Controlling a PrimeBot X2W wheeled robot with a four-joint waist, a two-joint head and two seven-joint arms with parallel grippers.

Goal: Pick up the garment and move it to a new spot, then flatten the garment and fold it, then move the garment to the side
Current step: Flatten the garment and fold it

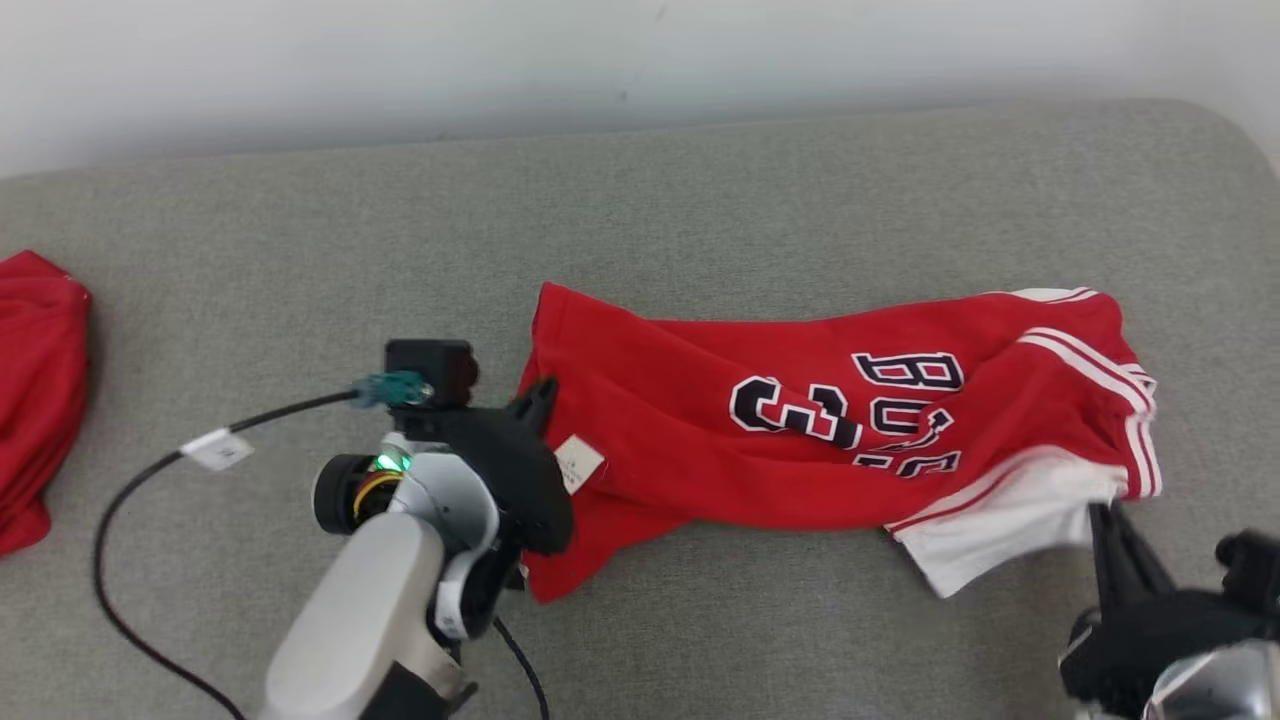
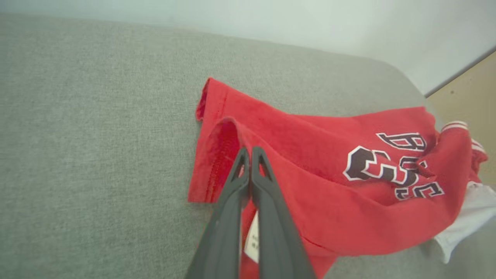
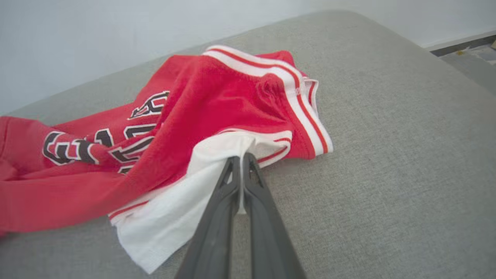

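Two tools, both mine: left tool clenched on the red hem of the jersey, right tool clenched on its white edge. One jersey, lying lengthwise left to right on the grey worktop between them (each arm nearest its own end). One other red cloth, far left.
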